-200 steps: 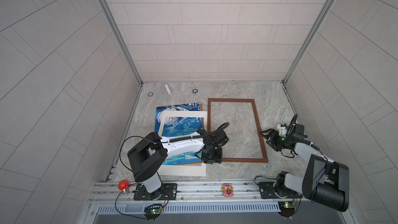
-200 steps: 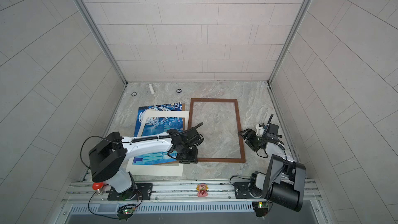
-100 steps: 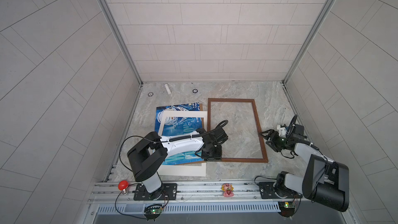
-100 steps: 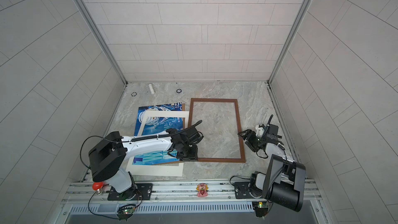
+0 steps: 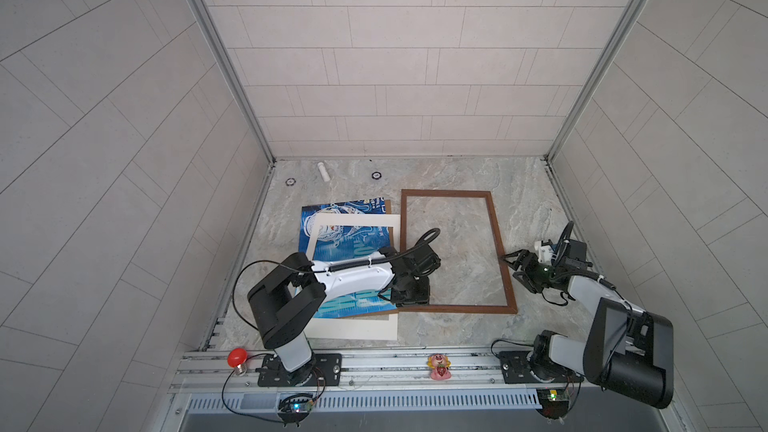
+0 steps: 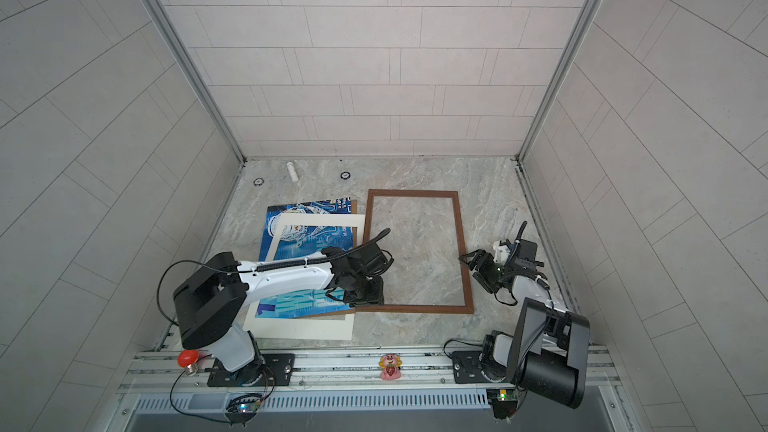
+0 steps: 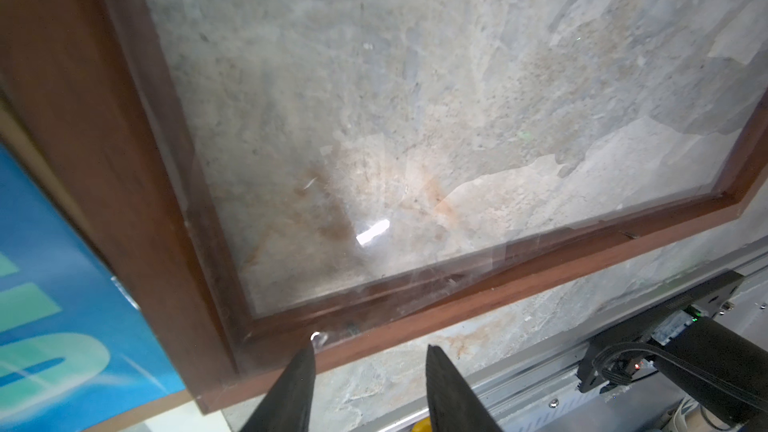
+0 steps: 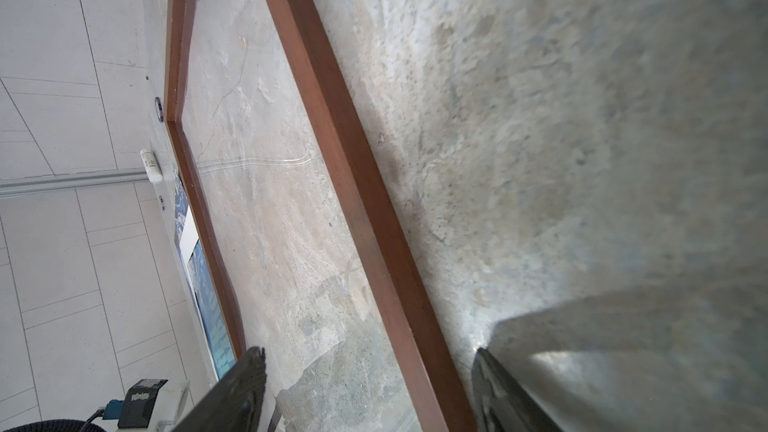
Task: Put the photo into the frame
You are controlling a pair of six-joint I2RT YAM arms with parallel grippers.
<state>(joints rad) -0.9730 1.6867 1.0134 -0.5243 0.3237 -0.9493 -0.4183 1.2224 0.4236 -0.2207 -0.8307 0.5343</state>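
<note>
While the frame lies flat on the table, the photo is seen outside it, just beside its left rail in both top views, and is partly covered by a mat. The left gripper is held at the frame's near left corner, fingers parted, nothing grasped. The right gripper is set astride the right rail, fingers spread wide, the rail not clamped
</note>
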